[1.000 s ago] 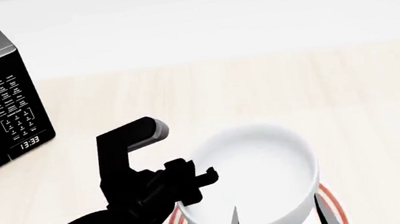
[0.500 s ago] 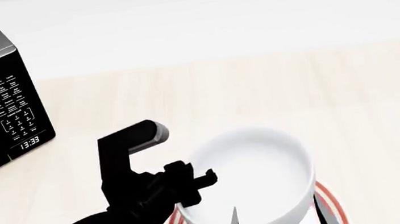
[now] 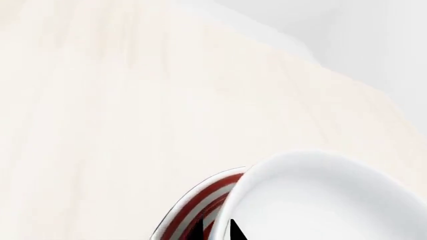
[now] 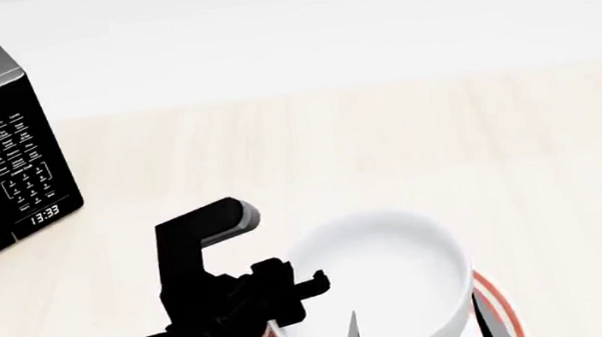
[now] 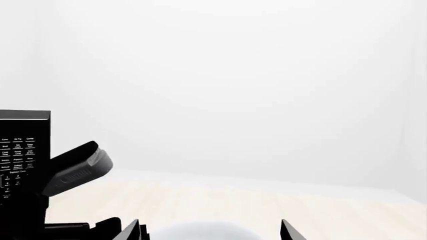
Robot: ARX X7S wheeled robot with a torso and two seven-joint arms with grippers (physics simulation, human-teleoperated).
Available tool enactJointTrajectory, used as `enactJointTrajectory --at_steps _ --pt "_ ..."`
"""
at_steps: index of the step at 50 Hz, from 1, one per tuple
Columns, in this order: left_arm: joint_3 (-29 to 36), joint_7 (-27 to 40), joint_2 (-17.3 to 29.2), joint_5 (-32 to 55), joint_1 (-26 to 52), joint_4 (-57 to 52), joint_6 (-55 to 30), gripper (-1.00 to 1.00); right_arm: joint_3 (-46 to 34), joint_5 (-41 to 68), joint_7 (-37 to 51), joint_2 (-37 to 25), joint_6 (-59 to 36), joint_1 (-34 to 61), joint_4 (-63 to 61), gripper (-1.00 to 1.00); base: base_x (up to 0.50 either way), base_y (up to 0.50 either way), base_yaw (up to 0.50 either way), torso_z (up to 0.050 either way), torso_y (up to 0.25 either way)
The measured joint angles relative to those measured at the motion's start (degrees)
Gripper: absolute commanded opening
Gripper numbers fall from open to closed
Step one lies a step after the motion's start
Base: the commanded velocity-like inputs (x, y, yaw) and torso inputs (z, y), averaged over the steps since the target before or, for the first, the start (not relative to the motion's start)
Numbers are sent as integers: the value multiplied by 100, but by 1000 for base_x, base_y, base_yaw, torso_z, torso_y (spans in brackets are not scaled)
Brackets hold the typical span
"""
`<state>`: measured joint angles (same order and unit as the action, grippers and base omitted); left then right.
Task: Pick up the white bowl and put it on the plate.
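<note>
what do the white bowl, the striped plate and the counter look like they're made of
The white bowl looks like glazed ceramic or porcelain: plain glossy white with smooth curved walls, though glossy plastic can't be ruled out in a render. The plate under it seems to be the same kind of ware, white with painted red rings. The counter looks like pale, matte wood or laminate with faint grain streaks.

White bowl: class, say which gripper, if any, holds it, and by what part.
The left gripper grips the white bowl at its near-left rim, directly above the plate. The right gripper's fingertips show no hold.
</note>
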<state>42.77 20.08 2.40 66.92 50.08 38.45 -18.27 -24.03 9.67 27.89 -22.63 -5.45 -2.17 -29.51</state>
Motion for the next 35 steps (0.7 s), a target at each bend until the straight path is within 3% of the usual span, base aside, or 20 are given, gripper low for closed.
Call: enactJointTrajectory --at_steps 31,32,35 --pt "660 -224 -22 452 139 577 509 -100 -33 10 41 -48 19 -6 -23 100 0 0 0 0 0" --pt "679 -232 -17 464 143 578 519 100 -35 11 42 -49 20 -5 -21 100 0 0 0 0 0" --pt "729 -250 8 549 135 498 557 100 -39 16 42 -49 26 0 -7 100 0 0 0 0 0"
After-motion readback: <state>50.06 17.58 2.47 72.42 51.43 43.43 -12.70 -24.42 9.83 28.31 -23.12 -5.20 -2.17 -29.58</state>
